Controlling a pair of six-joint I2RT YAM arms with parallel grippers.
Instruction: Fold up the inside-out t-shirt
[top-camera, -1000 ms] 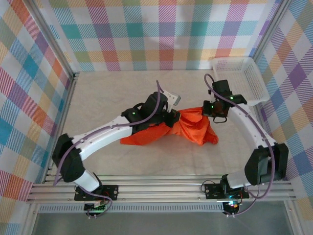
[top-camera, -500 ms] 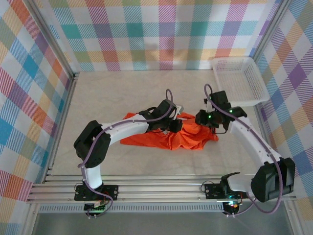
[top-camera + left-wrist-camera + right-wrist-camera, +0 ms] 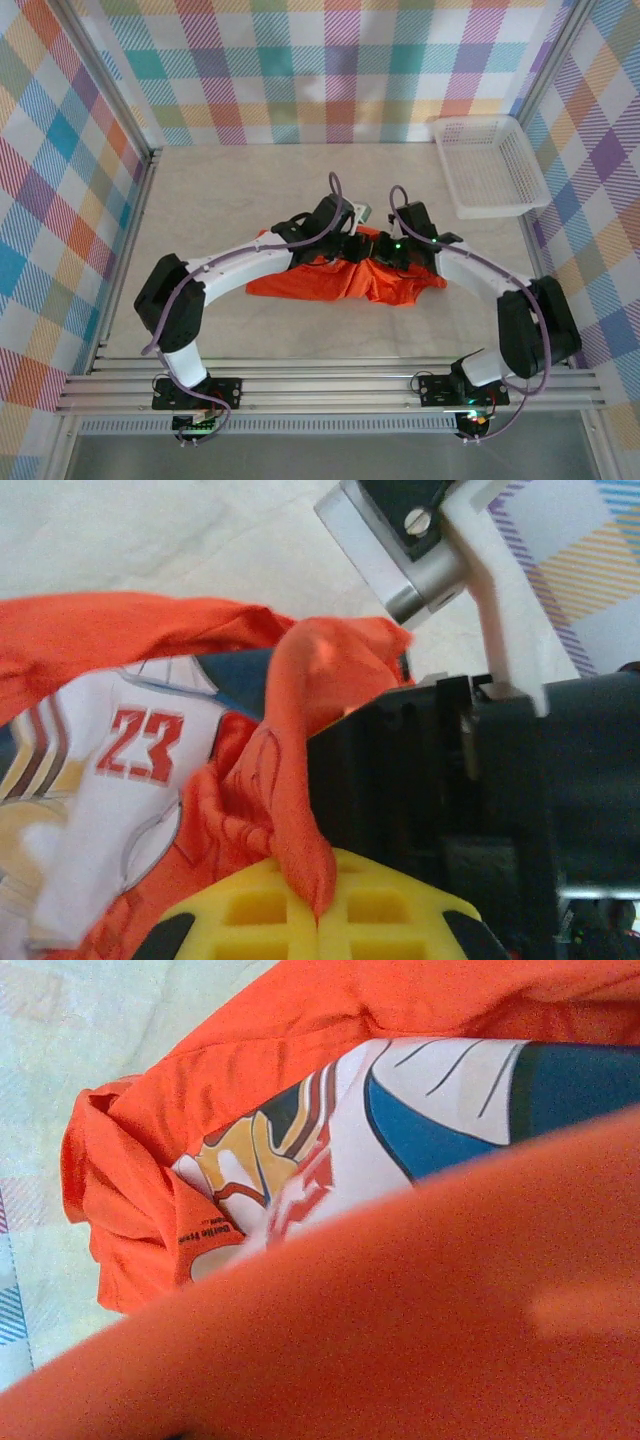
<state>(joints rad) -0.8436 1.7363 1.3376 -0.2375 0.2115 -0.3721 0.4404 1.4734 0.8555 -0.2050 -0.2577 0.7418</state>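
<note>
A: The two grippers, how do they stand?
B: The left gripper (image 3: 320, 920) is pinched tight on one fold of the orange t-shirt (image 3: 320, 282). The right gripper (image 3: 385, 252) sits just beside it, shut and buried in cloth, so I cannot tell if it holds any.
A: And around them?
B: One t-shirt, bunched mid-table (image 3: 230, 190), its print reading "23". One white basket (image 3: 490, 210) stands well apart, at the far right.

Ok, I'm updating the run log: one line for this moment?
t-shirt: bunched, print showing | left pincer: shut on t-shirt | right pincer: at t-shirt, grip unclear
</note>
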